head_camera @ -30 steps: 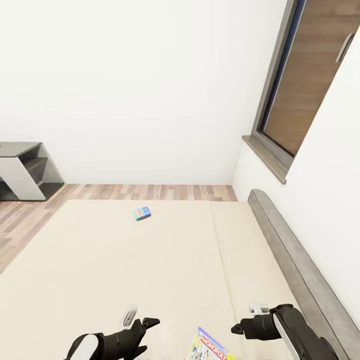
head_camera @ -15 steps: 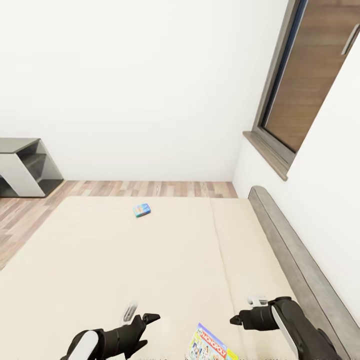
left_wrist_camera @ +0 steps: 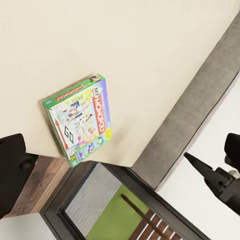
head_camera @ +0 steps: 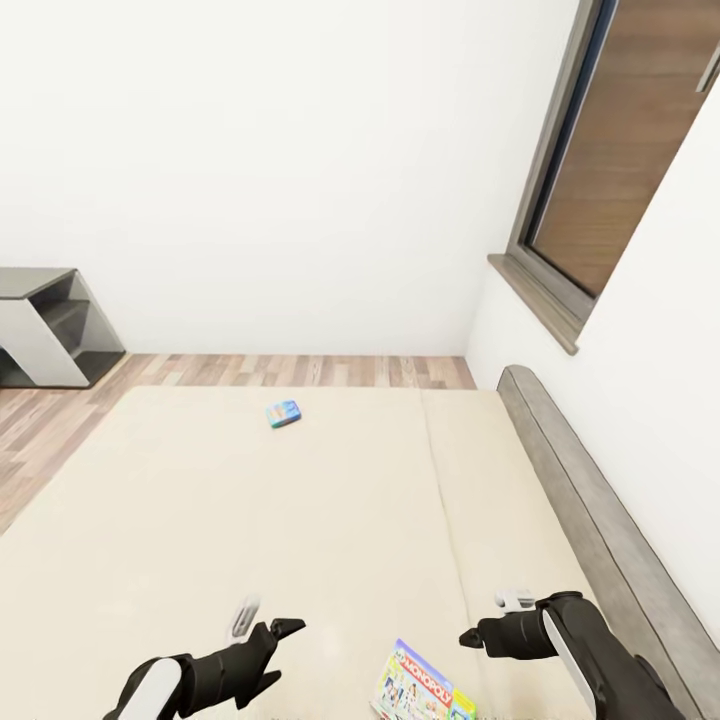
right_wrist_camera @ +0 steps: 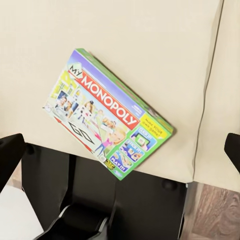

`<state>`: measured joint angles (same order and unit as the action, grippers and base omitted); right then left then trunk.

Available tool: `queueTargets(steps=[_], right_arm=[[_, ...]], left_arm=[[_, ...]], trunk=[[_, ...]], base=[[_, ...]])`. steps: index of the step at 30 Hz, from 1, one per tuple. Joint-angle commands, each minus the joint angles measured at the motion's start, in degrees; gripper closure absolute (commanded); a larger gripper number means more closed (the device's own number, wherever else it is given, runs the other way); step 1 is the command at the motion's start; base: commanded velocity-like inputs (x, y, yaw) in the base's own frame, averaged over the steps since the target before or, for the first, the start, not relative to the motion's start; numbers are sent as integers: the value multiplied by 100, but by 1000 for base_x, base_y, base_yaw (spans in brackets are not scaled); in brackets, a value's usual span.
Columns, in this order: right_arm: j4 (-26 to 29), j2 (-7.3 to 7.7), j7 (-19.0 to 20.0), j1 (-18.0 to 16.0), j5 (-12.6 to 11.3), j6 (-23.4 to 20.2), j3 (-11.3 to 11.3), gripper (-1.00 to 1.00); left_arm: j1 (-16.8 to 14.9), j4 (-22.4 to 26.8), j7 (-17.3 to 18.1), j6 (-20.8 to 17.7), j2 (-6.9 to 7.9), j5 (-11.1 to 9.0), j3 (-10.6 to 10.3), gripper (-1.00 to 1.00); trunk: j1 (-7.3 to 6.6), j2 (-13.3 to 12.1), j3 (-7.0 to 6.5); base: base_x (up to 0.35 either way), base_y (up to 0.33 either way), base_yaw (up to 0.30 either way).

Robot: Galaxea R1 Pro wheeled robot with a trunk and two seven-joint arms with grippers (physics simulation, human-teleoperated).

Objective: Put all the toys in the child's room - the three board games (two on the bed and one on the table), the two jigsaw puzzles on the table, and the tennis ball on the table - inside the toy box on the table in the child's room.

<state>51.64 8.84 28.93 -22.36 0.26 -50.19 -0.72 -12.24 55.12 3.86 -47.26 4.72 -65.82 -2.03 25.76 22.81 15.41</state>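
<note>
A: Where are the board games?

B: 2 show on the bed [head_camera: 300,520]. The Monopoly box [head_camera: 420,692] lies flat on the beige mattress at the near edge, between the 2 arms, tilted a little. In the right wrist view the Monopoly box [right_wrist_camera: 107,116] has 1 corner hanging past the mattress edge. The blue game box [head_camera: 283,413] lies flat toward the far end of the bed, well apart from both arms.

A: And the left gripper?

B: The left gripper [head_camera: 262,626] hovers over the near left part of the mattress, to the left of the Monopoly box and not touching it. Its fingers [head_camera: 243,617] stand spread with nothing between them.

A: The right one?

B: The right gripper [head_camera: 490,620] hangs above the near right part of the mattress, near the grey headboard [head_camera: 590,510], just beyond the Monopoly box and clear of it. Its fingers are spread too, holding nothing.

A: Anything else in the room?

B: A grey shelf unit [head_camera: 45,325] stands on the wood-plank floor [head_camera: 300,370] at the far left, and a dark-framed window [head_camera: 620,170] sits in the right wall above the headboard.
</note>
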Motion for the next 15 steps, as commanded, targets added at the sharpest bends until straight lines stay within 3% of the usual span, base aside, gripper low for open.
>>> queueTargets(steps=[1,5,15], right_arm=[[6,4,15,-4,3,-25,-7,-100],[5,4,17,-4,2,-26,-7,-100],[9,4,16,-5,0,-26,-10,-100]], left_arm=[[-4,4,36,-9,6,32,9,-100],[-6,30,36,-14,22,32,43,-100],[-7,327,29,-20,259,27,99,-100]], trunk=[[3,11,20],[3,11,57],[3,11,151]], base=[[0,0,0],[0,0,0],[0,0,0]])
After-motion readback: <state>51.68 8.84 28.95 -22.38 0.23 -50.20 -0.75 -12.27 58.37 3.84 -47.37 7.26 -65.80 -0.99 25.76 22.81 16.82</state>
